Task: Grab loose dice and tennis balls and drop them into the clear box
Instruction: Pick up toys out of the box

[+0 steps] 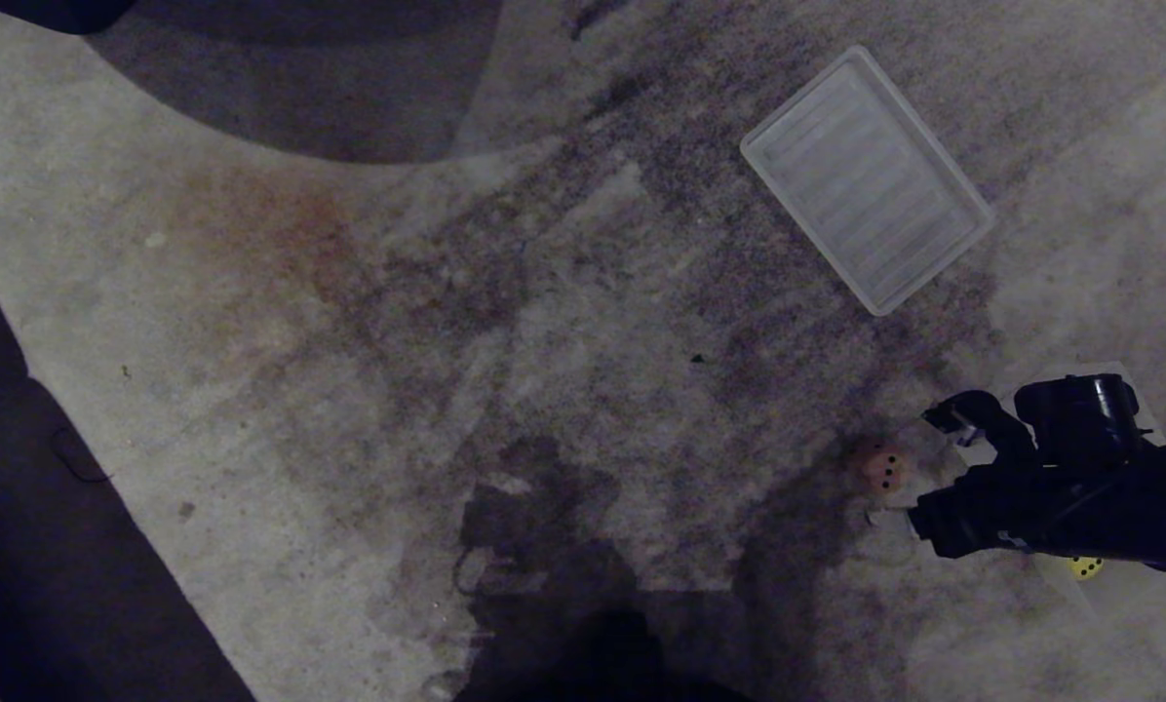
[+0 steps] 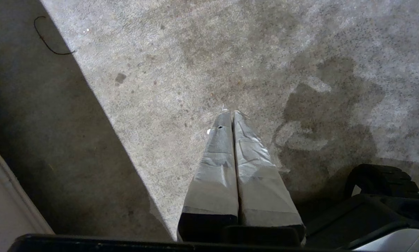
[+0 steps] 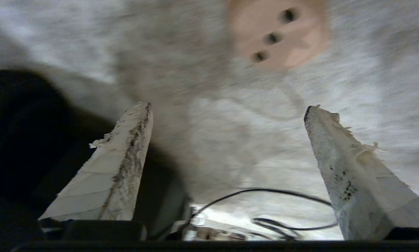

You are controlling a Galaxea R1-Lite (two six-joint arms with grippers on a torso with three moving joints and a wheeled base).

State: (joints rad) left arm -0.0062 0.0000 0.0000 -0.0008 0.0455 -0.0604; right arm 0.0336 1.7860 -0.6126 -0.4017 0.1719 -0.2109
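Carpet (image 1: 369, 322), pale and heavily stained, is seen across the whole head view, with a dark curved shadow at the far edge. The right claw (image 1: 910, 473) is seen at the lower right of that view, low over the carpet, on a black arm reaching in from the right edge. In the right wrist view its two taped fingers (image 3: 349, 164) are spread wide apart, and nothing is held between them; only carpet and a thin black cable are seen in the gap. The beige die (image 1: 881, 465) lies on the carpet just beyond the fingertips, three dark pips facing up, apart from both fingers. A yellow die (image 1: 1086, 566) is partly seen below the right arm, near the lower right corner of the head view; whether it lies inside the clear box cannot be told. A ribbed translucent white panel (image 1: 866, 180) lies flat on the carpet, well apart from the claw, toward the far right. The left claw (image 2: 230, 112) is seen only in its own wrist view, fingers pressed together, empty, above bare carpet.
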